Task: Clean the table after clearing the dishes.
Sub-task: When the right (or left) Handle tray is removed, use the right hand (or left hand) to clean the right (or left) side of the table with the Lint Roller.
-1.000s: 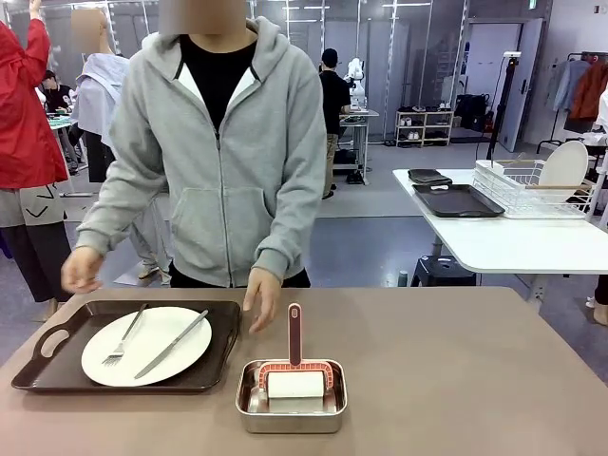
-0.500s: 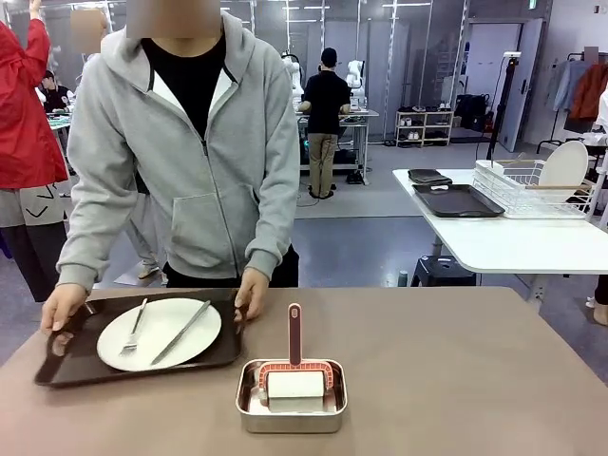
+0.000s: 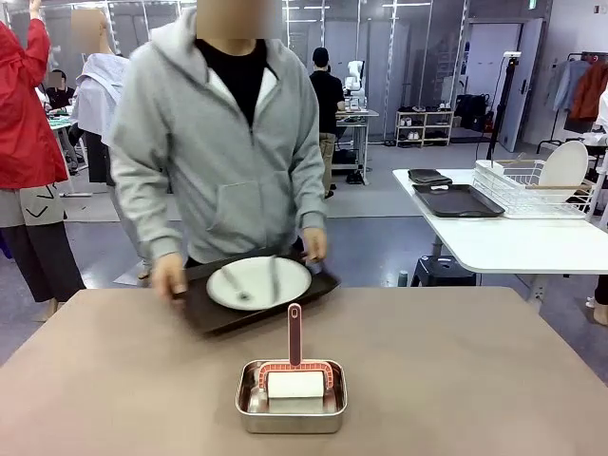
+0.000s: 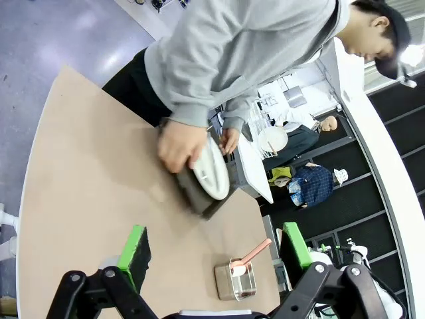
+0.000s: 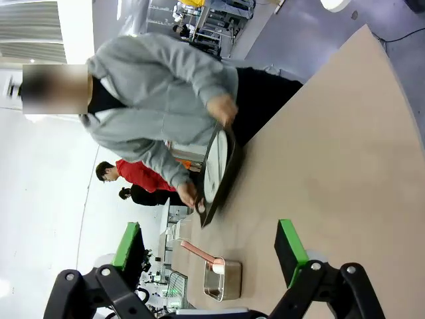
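My left gripper (image 4: 216,244) and right gripper (image 5: 208,244) stand open, empty. Mid-frame, a person (image 3: 228,142) holds the tray (image 3: 217,310) with its plate (image 3: 258,282).

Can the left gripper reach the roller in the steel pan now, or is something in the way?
Probably yes: the left gripper is open, nothing stands between it and the roller, and the person holds the tray farther off.

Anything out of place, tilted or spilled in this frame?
Nothing spilled or damaged. The one thing off level is the dark tray at the far edge of the table: the person holds it tilted, with the white plate and cutlery loose on it. The steel pan sits square near the middle.
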Robot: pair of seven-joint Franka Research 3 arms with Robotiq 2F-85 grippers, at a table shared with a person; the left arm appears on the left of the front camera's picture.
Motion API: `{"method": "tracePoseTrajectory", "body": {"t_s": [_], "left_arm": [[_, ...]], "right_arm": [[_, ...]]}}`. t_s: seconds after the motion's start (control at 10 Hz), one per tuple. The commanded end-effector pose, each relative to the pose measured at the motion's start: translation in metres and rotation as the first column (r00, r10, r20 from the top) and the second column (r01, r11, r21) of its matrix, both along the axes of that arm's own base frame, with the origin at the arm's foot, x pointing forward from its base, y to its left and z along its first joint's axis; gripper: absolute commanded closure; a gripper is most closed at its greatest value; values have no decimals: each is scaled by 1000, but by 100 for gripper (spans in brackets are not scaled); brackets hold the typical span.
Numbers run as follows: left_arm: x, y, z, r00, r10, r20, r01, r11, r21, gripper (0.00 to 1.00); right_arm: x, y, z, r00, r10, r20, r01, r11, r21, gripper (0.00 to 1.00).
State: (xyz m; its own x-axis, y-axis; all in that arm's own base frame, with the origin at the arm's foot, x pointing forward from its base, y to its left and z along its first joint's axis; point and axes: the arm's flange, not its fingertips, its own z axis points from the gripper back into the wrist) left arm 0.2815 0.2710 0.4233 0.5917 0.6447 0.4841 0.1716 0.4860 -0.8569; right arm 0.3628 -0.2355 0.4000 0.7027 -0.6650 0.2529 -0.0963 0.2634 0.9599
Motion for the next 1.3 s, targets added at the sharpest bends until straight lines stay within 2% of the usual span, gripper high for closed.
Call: {"method": "tracePoseTrajectory", "body": {"t_s": [0.0, 1.2], "left_arm": [[0, 4, 2, 1000, 0, 19, 0, 1000, -12, 0], [0, 4, 2, 1000, 0, 19, 0, 1000, -12, 0]], "right_arm": [[0, -1, 3, 1000, 17, -6, -18, 1000, -7, 0], [0, -1, 3, 1000, 17, -6, -18, 1000, -7, 0]]}}
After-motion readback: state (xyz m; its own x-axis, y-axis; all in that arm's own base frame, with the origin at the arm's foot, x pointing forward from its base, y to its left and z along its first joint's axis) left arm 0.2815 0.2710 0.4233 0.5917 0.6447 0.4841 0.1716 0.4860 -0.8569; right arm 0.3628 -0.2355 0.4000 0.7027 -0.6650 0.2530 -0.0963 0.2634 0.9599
